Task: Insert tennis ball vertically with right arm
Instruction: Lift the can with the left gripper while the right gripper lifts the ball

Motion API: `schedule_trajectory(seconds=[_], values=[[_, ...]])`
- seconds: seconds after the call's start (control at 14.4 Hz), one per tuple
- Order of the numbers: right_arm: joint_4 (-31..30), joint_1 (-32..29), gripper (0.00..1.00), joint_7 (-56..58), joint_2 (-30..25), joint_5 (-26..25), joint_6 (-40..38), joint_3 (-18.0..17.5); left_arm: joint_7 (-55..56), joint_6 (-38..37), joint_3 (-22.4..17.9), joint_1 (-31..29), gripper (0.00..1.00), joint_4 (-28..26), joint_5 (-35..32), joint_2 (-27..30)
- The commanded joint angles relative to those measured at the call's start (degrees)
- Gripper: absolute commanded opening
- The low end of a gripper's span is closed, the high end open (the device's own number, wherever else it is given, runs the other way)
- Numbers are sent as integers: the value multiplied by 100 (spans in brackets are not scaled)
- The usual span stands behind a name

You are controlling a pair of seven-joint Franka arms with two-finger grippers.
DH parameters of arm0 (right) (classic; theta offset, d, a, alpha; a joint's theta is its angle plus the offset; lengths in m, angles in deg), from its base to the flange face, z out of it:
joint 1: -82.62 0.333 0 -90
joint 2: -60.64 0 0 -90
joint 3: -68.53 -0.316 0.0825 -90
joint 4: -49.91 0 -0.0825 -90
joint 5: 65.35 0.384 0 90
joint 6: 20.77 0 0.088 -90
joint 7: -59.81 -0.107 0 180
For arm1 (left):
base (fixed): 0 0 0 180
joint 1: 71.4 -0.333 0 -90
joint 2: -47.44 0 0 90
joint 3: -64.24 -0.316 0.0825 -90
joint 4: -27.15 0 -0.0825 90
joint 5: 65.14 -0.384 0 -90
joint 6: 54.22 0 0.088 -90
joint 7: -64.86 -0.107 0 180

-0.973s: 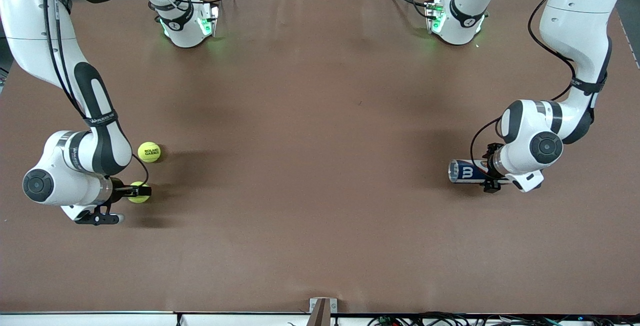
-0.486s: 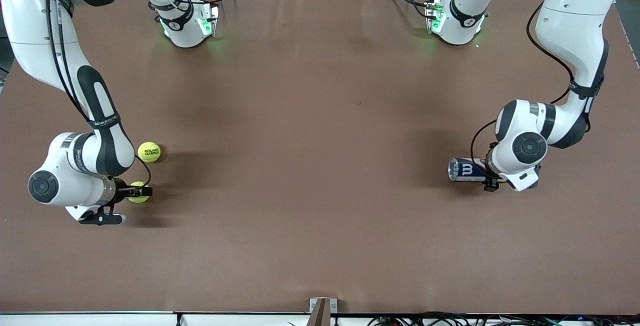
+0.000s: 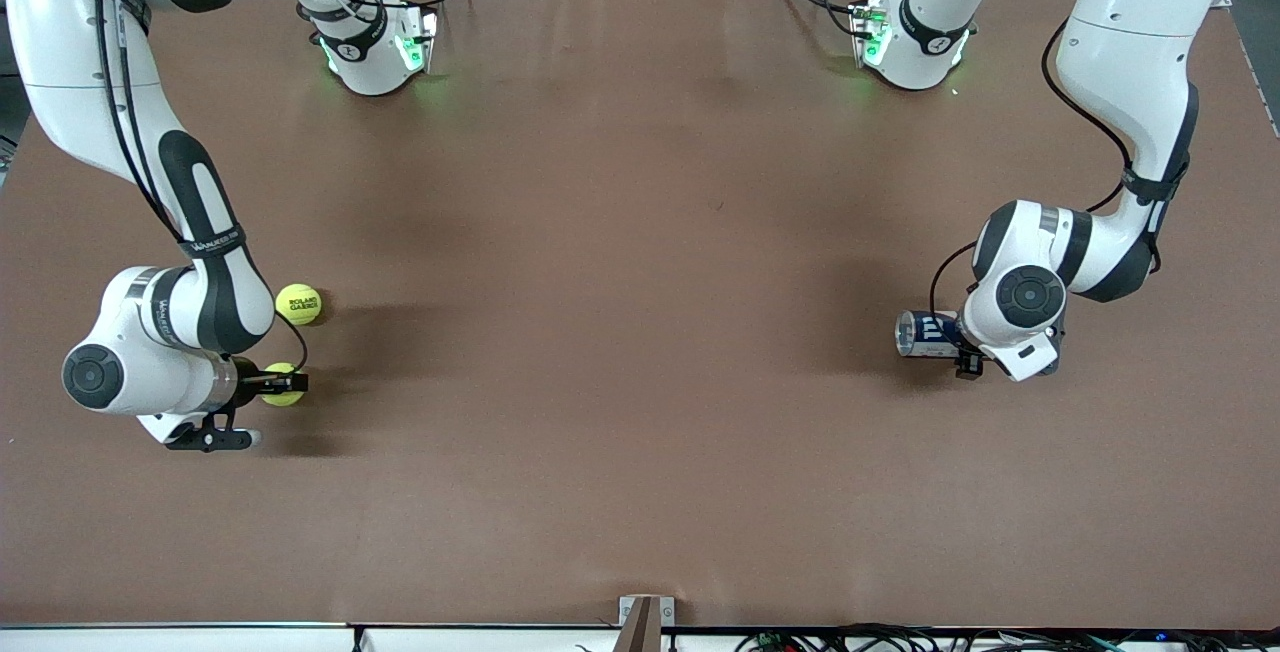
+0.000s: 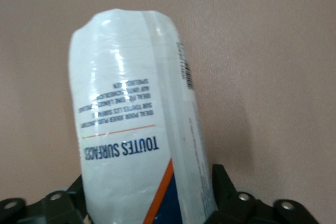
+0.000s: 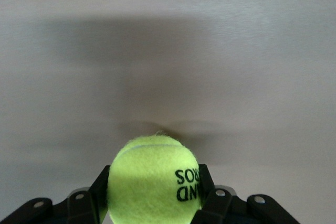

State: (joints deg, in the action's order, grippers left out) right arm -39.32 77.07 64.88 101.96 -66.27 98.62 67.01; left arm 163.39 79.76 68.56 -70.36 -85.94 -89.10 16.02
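A yellow-green tennis ball (image 3: pixel 283 385) (image 5: pixel 152 182) sits between the black fingers of my right gripper (image 3: pixel 281 384) (image 5: pixel 154 174), which is shut on it low over the table at the right arm's end. A second tennis ball (image 3: pixel 299 303) lies loose on the table just beside it, farther from the front camera. At the left arm's end a blue and white ball can (image 3: pixel 922 333) (image 4: pixel 131 124) lies on its side, its open mouth facing the right arm's end. My left gripper (image 3: pixel 962 348) (image 4: pixel 148 179) is shut on the can's body.
The brown table (image 3: pixel 620 332) stretches wide between the two arms. Both arm bases (image 3: pixel 375 47) (image 3: pixel 910 37) stand at the edge farthest from the front camera. A small bracket (image 3: pixel 645 617) sits at the nearest edge.
My right gripper's fingers have closed on the tennis ball. My left wrist has slid along the can toward its mouth, and its fingers have closed in on the can.
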Motion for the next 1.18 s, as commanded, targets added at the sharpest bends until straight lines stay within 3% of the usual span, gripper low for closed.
schedule_trajectory(seconds=[0.0,0.28,0.49,0.63,0.9,1.11], values=[[-86,326,42,-233,-693,57,-713,3,350,-109,-19,150,92,50,-458,-92],[-86,853,42,-884,-1492,57,-1733,-6,650,-267,-19,186,91,76,-873,-180],[-86,1310,42,-1481,-2064,65,-2322,-6,808,-276,-19,230,74,94,-916,-198],[-60,1635,42,-1911,-2372,74,-2569,-6,800,-319,-10,221,72,111,-926,-180],[213,2242,42,-2994,-2391,92,-2668,-14,730,-381,42,160,72,330,-829,-127],[213,2260,42,-3039,-2382,740,-2527,3,634,-583,218,160,72,673,-339,-83]])
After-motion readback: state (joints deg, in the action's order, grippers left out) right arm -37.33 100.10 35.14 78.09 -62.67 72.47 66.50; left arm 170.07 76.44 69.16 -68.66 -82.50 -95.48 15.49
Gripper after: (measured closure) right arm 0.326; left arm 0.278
